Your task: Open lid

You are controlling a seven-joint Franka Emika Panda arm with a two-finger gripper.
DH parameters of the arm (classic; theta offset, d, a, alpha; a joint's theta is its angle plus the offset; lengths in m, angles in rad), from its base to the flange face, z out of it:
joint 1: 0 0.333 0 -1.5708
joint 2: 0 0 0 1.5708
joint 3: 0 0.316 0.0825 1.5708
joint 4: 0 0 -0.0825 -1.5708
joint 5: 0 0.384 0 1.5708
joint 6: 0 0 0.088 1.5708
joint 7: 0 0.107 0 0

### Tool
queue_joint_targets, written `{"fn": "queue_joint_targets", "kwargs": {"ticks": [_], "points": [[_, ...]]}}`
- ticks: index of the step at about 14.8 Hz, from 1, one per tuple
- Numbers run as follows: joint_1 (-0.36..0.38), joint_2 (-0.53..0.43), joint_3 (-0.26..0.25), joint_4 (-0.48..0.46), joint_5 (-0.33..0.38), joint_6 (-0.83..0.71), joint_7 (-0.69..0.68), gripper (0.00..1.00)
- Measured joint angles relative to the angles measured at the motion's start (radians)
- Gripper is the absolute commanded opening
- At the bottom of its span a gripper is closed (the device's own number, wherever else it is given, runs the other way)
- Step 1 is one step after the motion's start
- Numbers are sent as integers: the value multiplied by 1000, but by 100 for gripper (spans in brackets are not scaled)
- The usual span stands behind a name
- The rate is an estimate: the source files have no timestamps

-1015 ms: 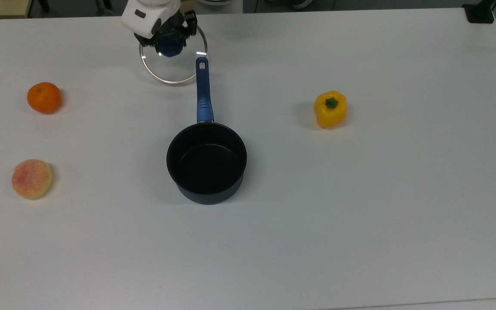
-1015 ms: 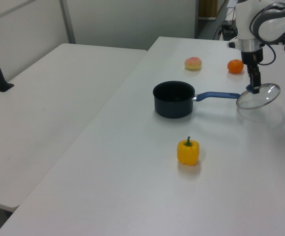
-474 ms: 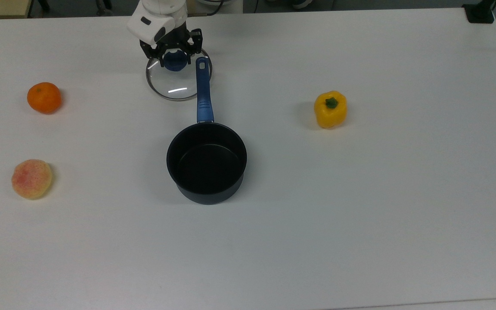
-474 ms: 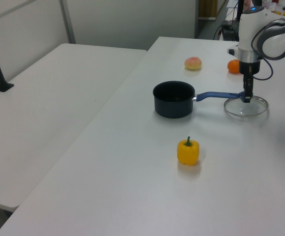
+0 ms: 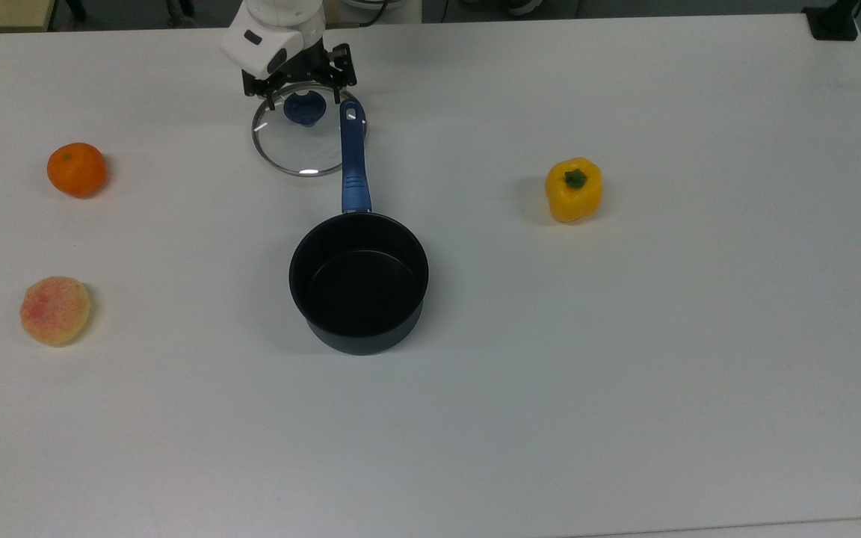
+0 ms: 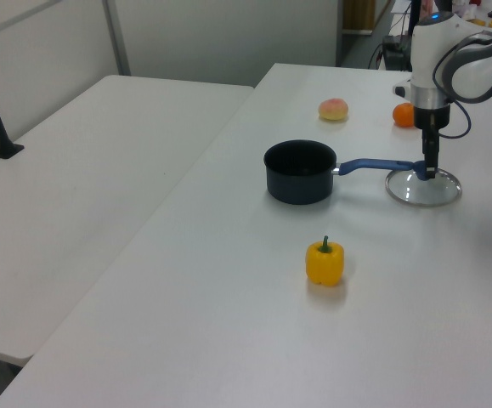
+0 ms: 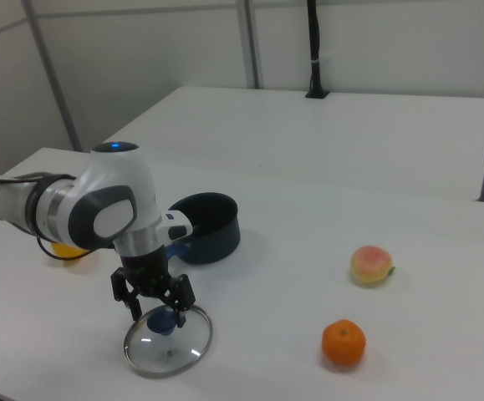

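The clear glass lid (image 5: 300,146) lies flat on the white table (image 5: 625,373), its blue knob (image 5: 305,109) facing up. Its right rim meets the end of the saucepan handle (image 5: 352,153) in the top view. My gripper (image 5: 302,88) hovers just over the knob, open, with its fingers spread to either side and nothing held. In the right view the gripper (image 7: 158,311) straddles the knob above the lid (image 7: 168,349). The left view has the gripper (image 6: 431,172) standing over the lid (image 6: 424,189). The dark blue saucepan (image 5: 359,280) stands uncovered and empty.
An orange (image 5: 76,169) and a peach (image 5: 55,310) sit on the top view's left. On the top view's right is a yellow bell pepper (image 5: 573,190). A second white table (image 6: 84,170) adjoins on the left view's left.
The lid hung tilted in my shut gripper a second ago. It has come down flat on the table, and the fingers have opened and let go of the knob.
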Motion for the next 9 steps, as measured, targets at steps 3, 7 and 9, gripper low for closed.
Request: {"fn": "queue_joint_targets", "kwargs": {"ticks": [3,7,9], "points": [[-1,-34,0,107,0,-243,2,100],[2,-55,15,347,1,-526,4,100],[3,-57,41,471,22,-589,8,100]]}}
